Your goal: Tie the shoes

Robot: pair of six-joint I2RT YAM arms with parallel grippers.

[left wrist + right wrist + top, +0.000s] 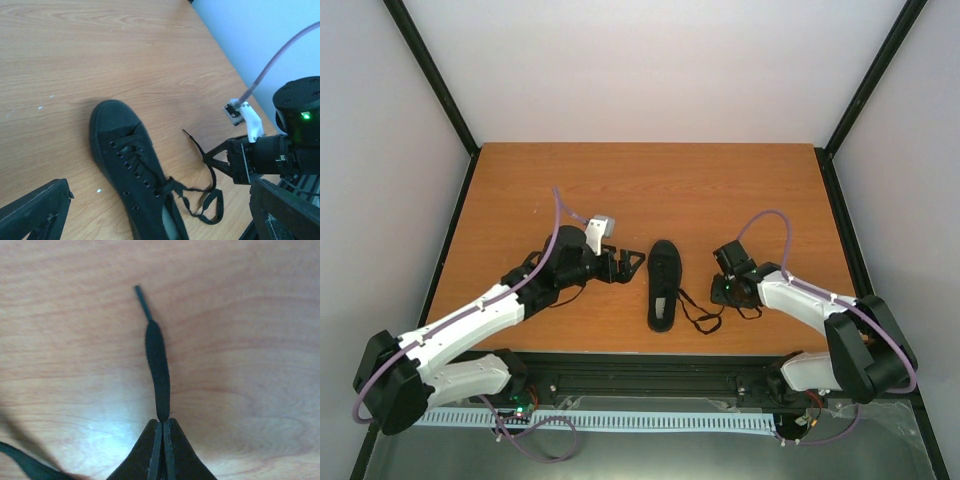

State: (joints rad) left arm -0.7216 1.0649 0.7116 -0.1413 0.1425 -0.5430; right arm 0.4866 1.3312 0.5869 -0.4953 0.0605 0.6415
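**Shoe.** The black shoe (664, 285) stands sole-down on the worktop (620, 180), near its middle and closer to the near edge. The toe points to the far side and the heel to the near side. The shoe lies between the two arms. Its laces are untied: loose loops (705, 318) trail over the wood to the right of the heel end.

**Left claw.** The left claw (632, 266) sits just left of the shoe, level with the forefoot. Its fingers are spread wide (in the left wrist view they stand in the two bottom corners, with the laced upper between them). It has hold of nothing. No finger touches the shoe.

**Right claw.** The right claw (163, 426) is to the right of the shoe, low over the worktop. Its fingers are pressed together with no visible gap and pinch one lace end (156, 365). The flat lace runs out past the fingertips and ends in a thin stiff tip (142, 300). This free end lies along the wood, away from the shoe.
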